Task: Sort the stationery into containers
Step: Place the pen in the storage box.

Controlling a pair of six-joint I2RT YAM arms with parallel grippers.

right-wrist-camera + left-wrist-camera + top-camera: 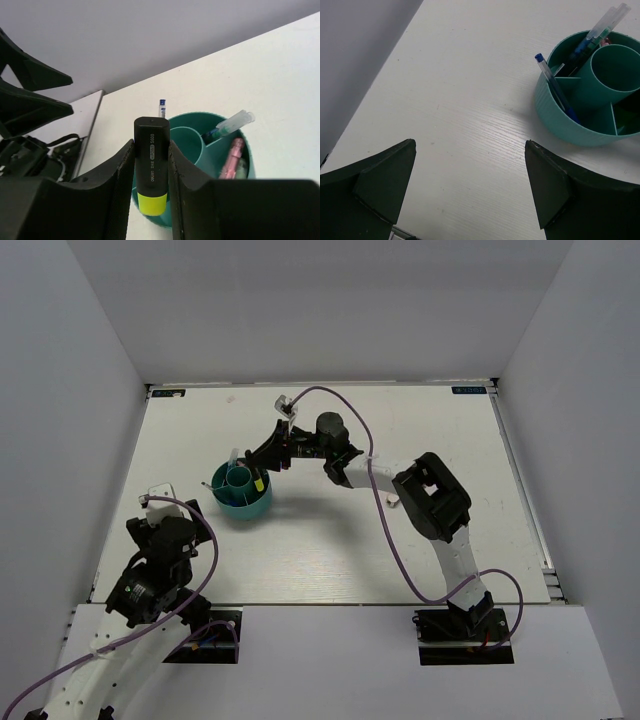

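The right tool [150,150] is clamped tight on a black-yellow highlighter [151,170] (black body, yellow end) by the far-right rim of the teal organiser [243,512]. The organiser stands left of centre on the tabletop [400,540], with pens [556,89] inside. The left tool [470,145], near-left, gapes wide, holding nothing.

White arms [455,560] with black joints, purple cables [385,530], dark wedge-shaped fingers [380,185]

I work on a white desk [330,550] with fine wood grain, evenly lit, shadows soft. Plain pale grey panels box it in: left wall [60,440], back wall [320,310], right wall [590,420]. A white ledge [330,660] runs along its near edge.
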